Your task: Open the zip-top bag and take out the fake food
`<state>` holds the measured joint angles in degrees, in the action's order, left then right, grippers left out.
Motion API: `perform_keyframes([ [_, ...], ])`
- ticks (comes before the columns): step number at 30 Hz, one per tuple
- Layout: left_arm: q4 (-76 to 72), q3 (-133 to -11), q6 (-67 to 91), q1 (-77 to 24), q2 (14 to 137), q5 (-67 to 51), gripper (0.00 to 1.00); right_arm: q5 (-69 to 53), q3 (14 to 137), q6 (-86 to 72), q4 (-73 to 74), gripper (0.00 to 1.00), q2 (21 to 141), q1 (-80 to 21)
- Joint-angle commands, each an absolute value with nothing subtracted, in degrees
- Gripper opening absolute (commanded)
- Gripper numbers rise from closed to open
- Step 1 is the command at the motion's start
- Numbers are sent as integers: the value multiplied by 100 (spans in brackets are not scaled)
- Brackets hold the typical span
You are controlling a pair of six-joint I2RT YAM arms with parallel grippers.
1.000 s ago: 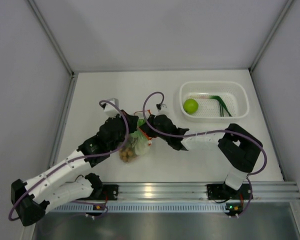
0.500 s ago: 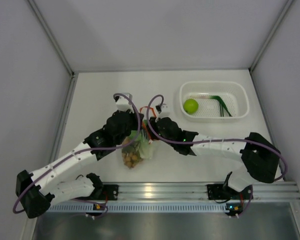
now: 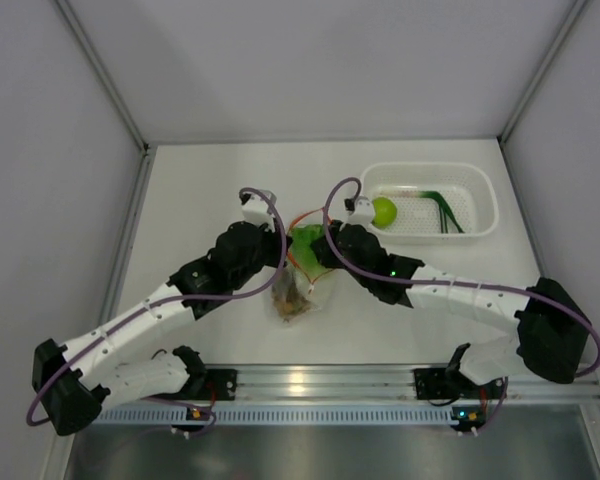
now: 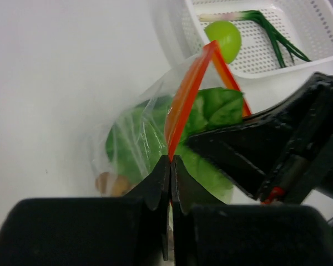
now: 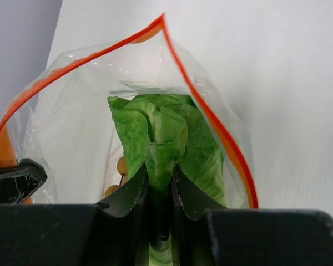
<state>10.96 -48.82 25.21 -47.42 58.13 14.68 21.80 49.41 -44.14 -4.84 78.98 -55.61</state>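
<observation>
Nearest the arm bases, the brown cluster point(image 3: 292, 303) of small round plastic balls sat in the bottom of the small, clear, crinkly zip-top bag point(image 3: 302, 287). Whether the bag's bottom touched the white table point(image 3: 200, 190) could not be told. At the bag's left edge, the left gripper point(image 4: 170, 160) had its jaws pressed fully together on the orange-red zip strip point(image 4: 184, 102), holding one lip of the mouth up. The right gripper point(image 5: 160, 178) reached into the open mouth, its jaws almost closed and pinching the leafy green-and-white plastic lettuce point(image 5: 155, 133). Beyond the bag to the right stood the white perforated plastic basket point(image 3: 485, 200), holding the small round lime-green fruit point(image 3: 383, 211) and a thin green stalk point(image 3: 442, 210).

The likely trouble was the lettuce catching on the narrow mouth: a pull could drag the whole bag along or tear the strip out of the left jaws. The pinch on the thin leaf could also slip. If the bag tipped, the cluster might spill out.
</observation>
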Motion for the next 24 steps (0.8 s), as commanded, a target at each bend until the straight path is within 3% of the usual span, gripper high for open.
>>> perform_keyframes([
  [1,1450,-5133,2522,-4755,5871,2160,0,2759,4975,-4552,-317,0,7427,-5485],
  [9,1477,-5273,2444,-4755,6046,2558,0,2067,4527,-4430,-1062,0,7023,-5467],
  [19,1468,-5511,2277,-4755,6179,2137,0,257,4438,-2673,-2127,0,6943,-5678],
  [24,1503,-5616,2092,-4755,6258,1609,0,604,4894,-2065,-1620,0,6733,-5748],
])
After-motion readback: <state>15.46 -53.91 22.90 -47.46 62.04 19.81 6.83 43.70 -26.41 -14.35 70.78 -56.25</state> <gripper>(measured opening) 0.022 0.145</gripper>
